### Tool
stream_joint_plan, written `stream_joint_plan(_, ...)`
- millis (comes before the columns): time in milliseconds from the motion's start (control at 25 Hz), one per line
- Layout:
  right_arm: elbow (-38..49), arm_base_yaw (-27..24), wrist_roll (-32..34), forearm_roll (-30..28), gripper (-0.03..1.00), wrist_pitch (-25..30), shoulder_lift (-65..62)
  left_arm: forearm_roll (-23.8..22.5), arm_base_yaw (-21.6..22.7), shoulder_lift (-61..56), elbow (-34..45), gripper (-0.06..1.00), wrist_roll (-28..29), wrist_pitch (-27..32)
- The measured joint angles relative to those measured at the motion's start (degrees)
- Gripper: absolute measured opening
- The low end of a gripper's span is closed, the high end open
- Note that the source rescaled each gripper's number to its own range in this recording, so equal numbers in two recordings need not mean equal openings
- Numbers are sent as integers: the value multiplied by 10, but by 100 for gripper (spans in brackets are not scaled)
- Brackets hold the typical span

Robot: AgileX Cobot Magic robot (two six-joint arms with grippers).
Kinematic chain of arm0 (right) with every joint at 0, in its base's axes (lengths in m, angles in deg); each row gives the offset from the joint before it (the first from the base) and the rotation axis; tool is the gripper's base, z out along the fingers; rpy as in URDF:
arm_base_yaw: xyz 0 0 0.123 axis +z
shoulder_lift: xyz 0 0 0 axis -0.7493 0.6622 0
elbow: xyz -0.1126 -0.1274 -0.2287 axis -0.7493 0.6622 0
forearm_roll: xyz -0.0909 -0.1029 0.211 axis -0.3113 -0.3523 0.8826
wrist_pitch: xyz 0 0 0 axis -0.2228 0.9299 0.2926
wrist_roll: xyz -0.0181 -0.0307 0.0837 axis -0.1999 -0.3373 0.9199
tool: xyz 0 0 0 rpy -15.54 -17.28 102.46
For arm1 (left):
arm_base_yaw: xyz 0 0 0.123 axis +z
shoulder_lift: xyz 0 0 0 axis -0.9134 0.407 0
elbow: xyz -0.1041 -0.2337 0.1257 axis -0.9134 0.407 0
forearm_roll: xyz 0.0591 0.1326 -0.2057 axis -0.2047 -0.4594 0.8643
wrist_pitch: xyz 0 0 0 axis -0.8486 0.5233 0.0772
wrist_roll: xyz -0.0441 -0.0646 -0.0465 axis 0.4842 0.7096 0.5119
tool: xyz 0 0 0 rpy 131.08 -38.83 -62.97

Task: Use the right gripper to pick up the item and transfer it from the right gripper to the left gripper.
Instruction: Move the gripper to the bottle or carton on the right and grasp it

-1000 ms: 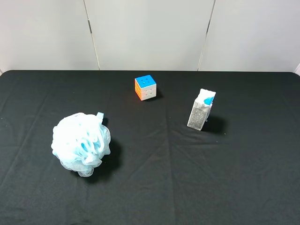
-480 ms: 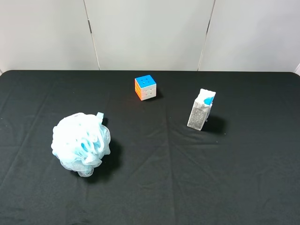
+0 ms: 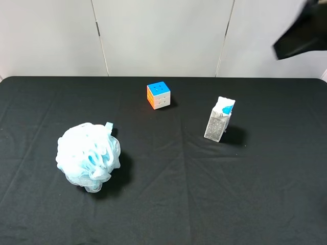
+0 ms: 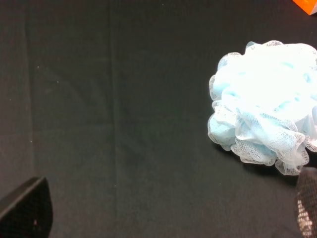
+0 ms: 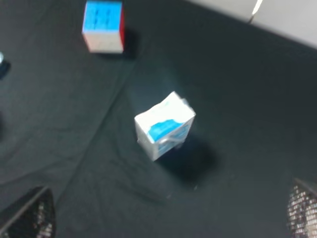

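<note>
The item (image 3: 219, 120), a small white carton with a blue top patch and speckled grey side, stands upright on the black cloth, right of centre. In the right wrist view the item (image 5: 164, 130) lies well ahead of my right gripper (image 5: 166, 213), which is open with nothing between its fingertips (image 5: 30, 214). A blurred black part of the right arm (image 3: 301, 31) shows at the top right of the exterior view, high above the table. My left gripper (image 4: 166, 210) is open and empty, its fingertips (image 4: 27, 208) over bare cloth; it is out of the exterior view.
A multicoloured puzzle cube (image 3: 159, 95) sits at the back centre, left of the carton, and shows in the right wrist view as the cube (image 5: 103, 26). A pale-blue mesh pouf (image 3: 89, 155) rests at the front left, close ahead of the left gripper as the pouf (image 4: 262, 99).
The right arm has come into the exterior view at the top right. The carton, cube and pouf have not moved.
</note>
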Motion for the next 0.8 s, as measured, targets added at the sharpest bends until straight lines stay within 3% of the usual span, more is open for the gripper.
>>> stream_joint_plan(200, -62, 7, 48, -4, 100, 44, 104, 0, 0, 0, 0, 95, 0, 0)
stream_joint_plan(400, -101, 7, 94, -7, 100, 54, 183, 0, 0, 0, 0, 95, 0, 0)
stream_joint_plan(800, -106, 7, 243, -9, 100, -16, 308, 0, 0, 0, 0, 95, 0, 0)
